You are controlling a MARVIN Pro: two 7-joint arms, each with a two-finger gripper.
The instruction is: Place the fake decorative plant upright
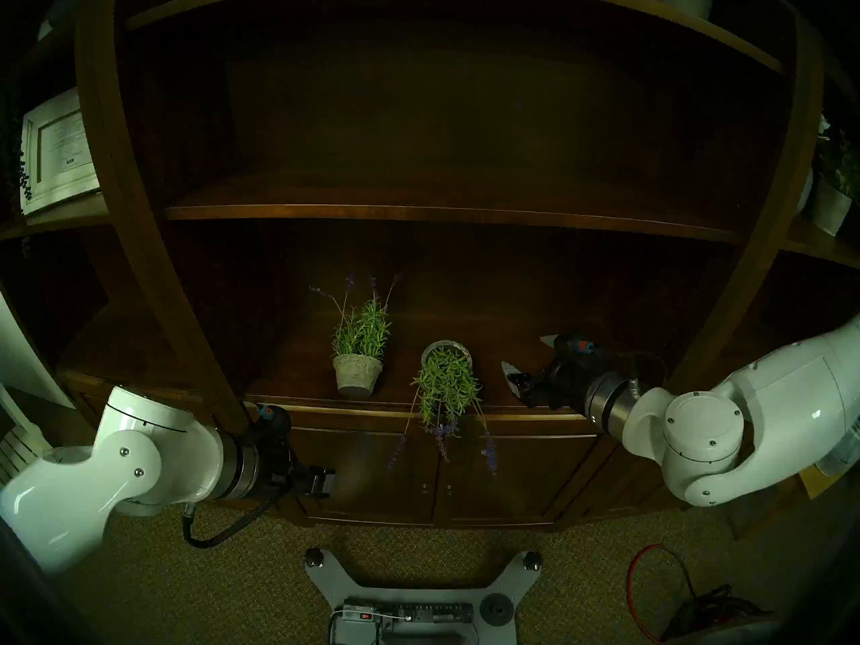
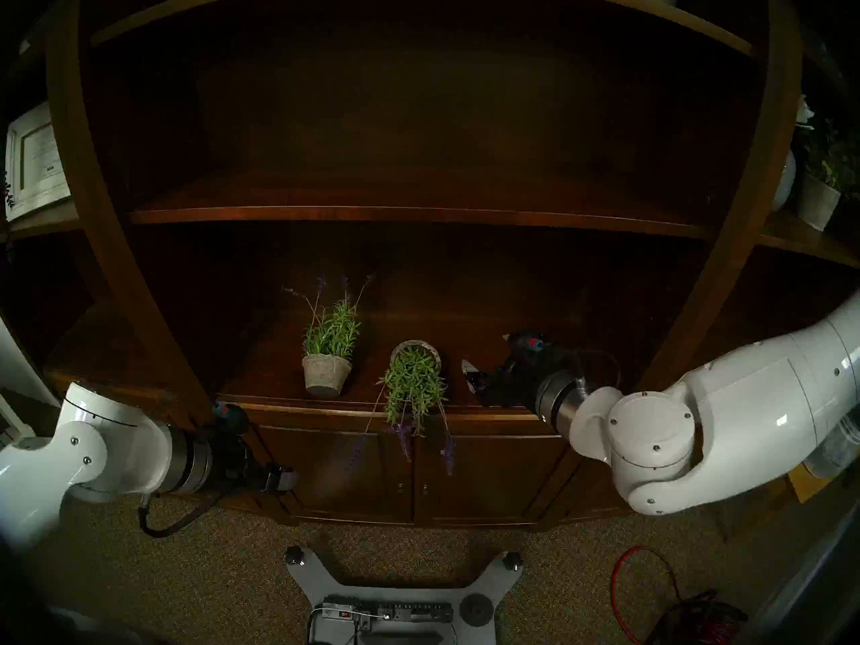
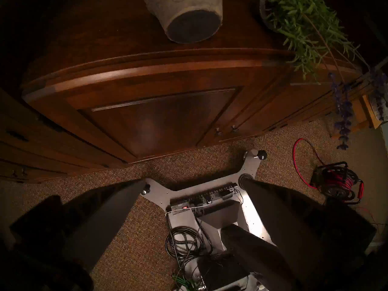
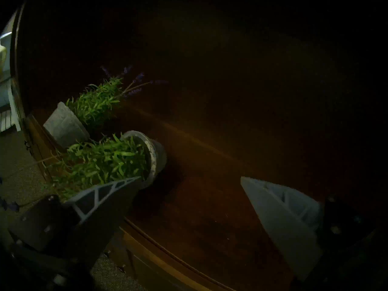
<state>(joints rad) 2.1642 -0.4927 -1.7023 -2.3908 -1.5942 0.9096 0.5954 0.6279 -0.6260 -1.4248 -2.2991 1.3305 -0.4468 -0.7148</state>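
Observation:
A fake lavender plant (image 1: 446, 388) in a grey pot lies on its side on the wooden shelf (image 1: 512, 397). Its pot mouth faces me, and its purple flower stems hang over the shelf's front edge. It also shows in the right wrist view (image 4: 105, 160) and the left wrist view (image 3: 304, 21). A matching plant (image 1: 358, 346) lies on its side to its left. My right gripper (image 1: 530, 355) is open and empty over the shelf, just right of the first pot. My left gripper (image 1: 321, 481) is open and empty, below the shelf edge in front of the cabinet door.
An upper shelf board (image 1: 419, 213) spans above the plants. Cabinet doors (image 1: 372, 472) are below. A framed picture (image 1: 58, 150) is in the left bay and a white potted plant (image 1: 833, 197) in the right bay. My base (image 1: 409, 597) and a red cable reel (image 1: 698, 616) are on the carpet.

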